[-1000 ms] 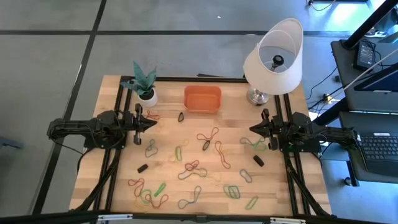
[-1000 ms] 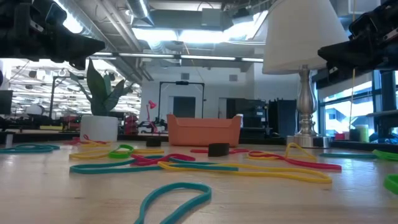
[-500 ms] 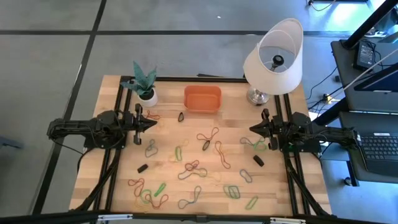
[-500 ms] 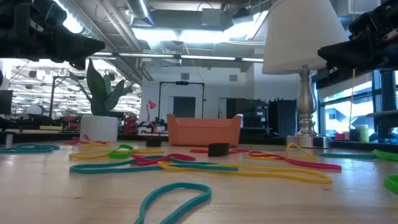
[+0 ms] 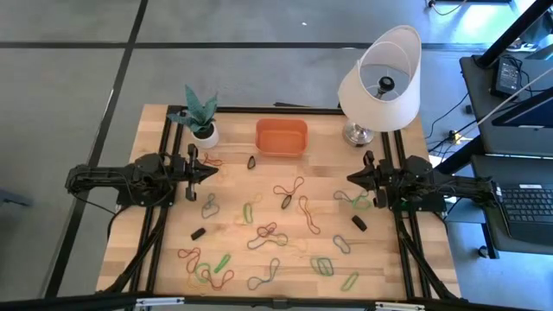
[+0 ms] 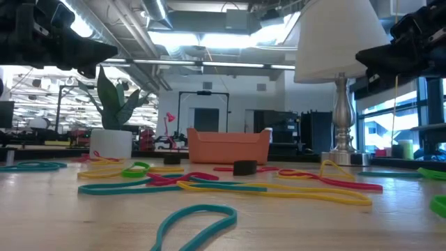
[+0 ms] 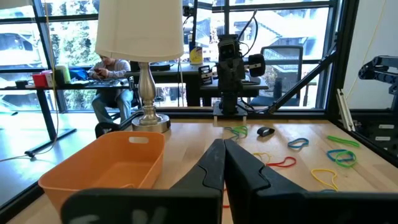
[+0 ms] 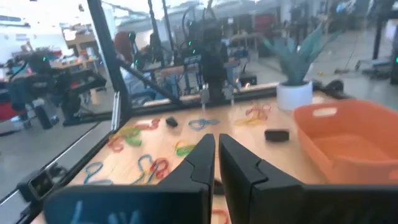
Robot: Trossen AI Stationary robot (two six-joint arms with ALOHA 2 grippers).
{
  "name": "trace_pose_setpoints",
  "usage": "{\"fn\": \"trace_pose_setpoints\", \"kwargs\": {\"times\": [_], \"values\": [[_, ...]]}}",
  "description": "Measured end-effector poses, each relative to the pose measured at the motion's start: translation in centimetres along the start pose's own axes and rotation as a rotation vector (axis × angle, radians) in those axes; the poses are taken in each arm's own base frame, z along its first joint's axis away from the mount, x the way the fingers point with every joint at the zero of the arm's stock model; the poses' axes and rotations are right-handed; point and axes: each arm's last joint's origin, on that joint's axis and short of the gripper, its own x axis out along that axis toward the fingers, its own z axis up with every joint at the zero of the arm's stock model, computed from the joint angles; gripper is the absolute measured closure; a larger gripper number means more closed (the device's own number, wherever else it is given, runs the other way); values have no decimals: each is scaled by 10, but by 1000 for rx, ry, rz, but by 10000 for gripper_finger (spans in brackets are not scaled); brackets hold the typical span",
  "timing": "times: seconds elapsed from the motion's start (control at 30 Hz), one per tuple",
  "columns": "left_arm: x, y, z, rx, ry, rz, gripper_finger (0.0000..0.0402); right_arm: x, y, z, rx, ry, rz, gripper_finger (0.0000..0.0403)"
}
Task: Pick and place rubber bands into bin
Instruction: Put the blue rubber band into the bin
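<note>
Nothing had moved: left gripper (image 5: 212, 172) and right gripper (image 5: 350, 179) stayed at opposite counter (image 5: 233, 259) edges, jaws pressed together, empty. Thin coloured rubber bands (image 5: 294, 187) littered the middle. The small orange plastic bin (image 5: 281, 138) sat by the back edge between white-potted plant (image 5: 200, 117) and white-shaded lamp (image 5: 380, 78).

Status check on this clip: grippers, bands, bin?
Left gripper and right gripper shut, empty, at the table's sides. Rubber bands scattered on the table. Bin empty. Nothing blocking.

left end effector (image 5: 212, 171) closed, right end effector (image 5: 351, 179) nearly closed
</note>
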Motion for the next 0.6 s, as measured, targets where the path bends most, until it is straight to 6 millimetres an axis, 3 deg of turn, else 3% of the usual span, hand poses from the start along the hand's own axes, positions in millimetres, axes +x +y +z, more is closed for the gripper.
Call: {"fn": "trace_pose_setpoints", "kwargs": {"times": [0.13,0.37,0.47,0.6], "values": [[0,0,0,0,0,0,400,0,5,14,-56,-37,53,396],[0,0,0,0,0,0,400,11,14,72,-92,22,-98,401],[0,0,0,0,0,0,400,28,19,102,-62,94,-194,401],[0,0,0,0,0,0,400,65,27,128,-72,321,-288,401]]}}
